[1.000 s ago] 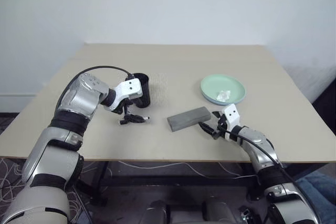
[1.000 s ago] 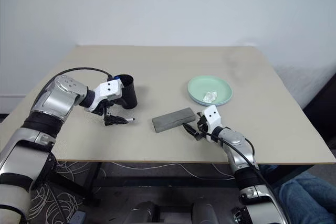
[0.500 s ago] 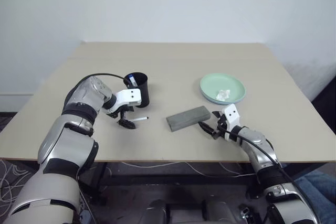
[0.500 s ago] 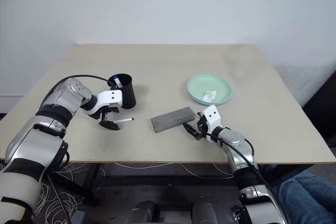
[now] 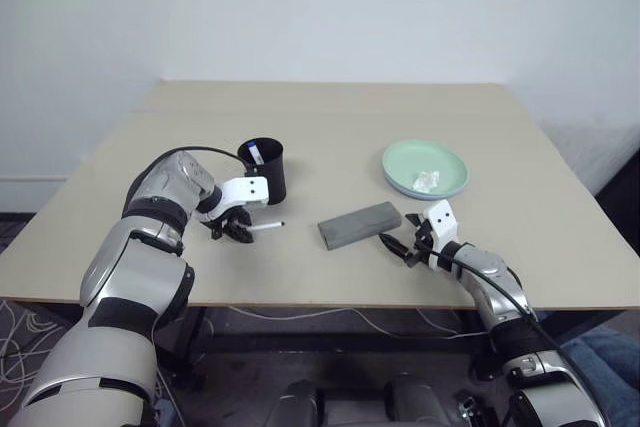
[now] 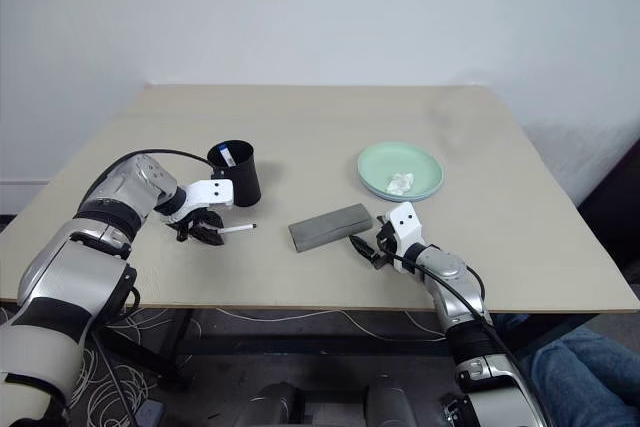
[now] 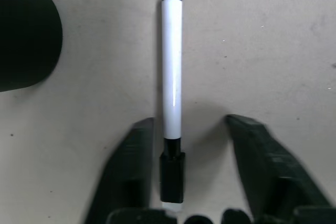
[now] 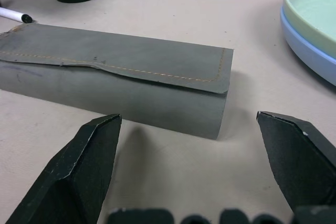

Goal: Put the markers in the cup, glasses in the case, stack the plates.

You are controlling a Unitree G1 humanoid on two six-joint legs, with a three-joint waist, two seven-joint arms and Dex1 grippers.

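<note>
White-barrelled and black-capped, the marker (image 7: 171, 72) lies flat on the table (image 5: 330, 117) at about five o'clock from the cup (image 5: 264, 169), and we straddle its capped end with our left gripper (image 7: 184, 182), jaws partly spread and not visibly pinching, presumably to lift it into that cup. At four o'clock from the closed case (image 8: 115, 77) our right gripper (image 8: 205, 177) rests, jaws wide and empty. Inside the cup we make out one blue-tipped marker, the glasses we cannot confirm, and the white lump on the stacked plates (image 5: 425, 169) we cannot identify.
</note>
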